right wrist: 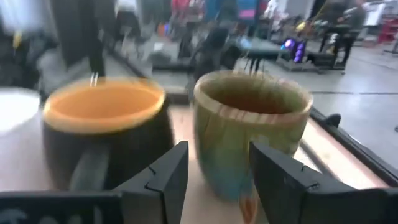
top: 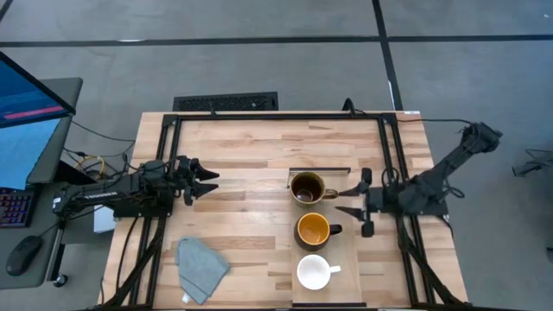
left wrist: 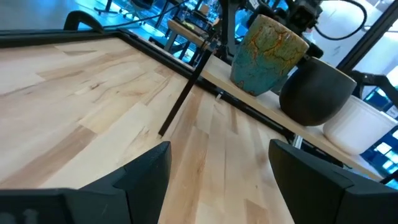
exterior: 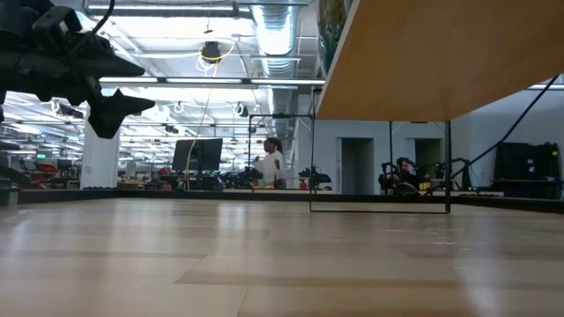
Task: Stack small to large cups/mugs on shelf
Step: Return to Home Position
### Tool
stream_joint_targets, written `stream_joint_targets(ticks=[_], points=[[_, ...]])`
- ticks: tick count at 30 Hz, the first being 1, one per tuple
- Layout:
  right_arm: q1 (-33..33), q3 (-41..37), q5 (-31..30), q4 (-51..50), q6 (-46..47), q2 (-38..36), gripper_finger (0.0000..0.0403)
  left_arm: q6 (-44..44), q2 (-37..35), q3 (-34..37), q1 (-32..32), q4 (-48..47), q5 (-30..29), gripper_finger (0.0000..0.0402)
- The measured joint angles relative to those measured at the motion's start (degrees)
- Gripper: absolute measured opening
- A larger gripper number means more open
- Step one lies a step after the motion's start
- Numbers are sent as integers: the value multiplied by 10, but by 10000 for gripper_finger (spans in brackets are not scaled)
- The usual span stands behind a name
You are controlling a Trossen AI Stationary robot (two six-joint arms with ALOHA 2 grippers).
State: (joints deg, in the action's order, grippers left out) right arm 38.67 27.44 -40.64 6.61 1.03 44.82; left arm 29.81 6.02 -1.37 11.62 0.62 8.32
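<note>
Tabletop (top: 251,147) with shelf (top: 350,268): your brown mug (top: 307,187), yellow-lined mug (top: 313,230) and white mug (top: 313,272) line it, placing apparently done; left tool (top: 213,183) and right tool (top: 347,200) gape empty.

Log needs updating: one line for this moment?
teal mug, black mug, white mug: in row on shelf | left pincer: open, away | right pincer: open, beside shelf

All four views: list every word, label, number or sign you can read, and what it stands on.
No text is readable.
Pale marks on the dark housing of the right claw: too blurred.
Blue monitor screen beside the table: too small.
Crackled teal mug, black mug with yellow inside, plain white mug: no print shows.
</note>
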Motion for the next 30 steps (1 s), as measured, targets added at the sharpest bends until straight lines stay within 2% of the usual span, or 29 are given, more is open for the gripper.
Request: stream_joint_targets(ticks=[4, 9, 15, 19, 23, 27, 30], points=[[-24, -6, 19, 88, -5, 17, 194, 17, 0, 0, 0, 1, 7, 261], [-23, -6, 135, 89, -68, 46, 192, 9, 0, 0, -8, 4, 34, 261], [-16, -7, 177, 182, -30, 107, 192, 11, 0, 0, -13, 2, 10, 261], [1, -6, 181, 213, -51, 123, 194, 13, 0, 0, -13, 0, -11, 261], [2, -6, 153, 208, -59, 104, 192, 12, 0, 0, -13, 0, -17, 261], [7, -6, 152, 181, -66, 43, 192, 13, 0, 0, -13, 0, -18, 261], [19, -6, 153, 113, -46, -14, 193, 13, 0, 0, -13, 0, -18, 261]])
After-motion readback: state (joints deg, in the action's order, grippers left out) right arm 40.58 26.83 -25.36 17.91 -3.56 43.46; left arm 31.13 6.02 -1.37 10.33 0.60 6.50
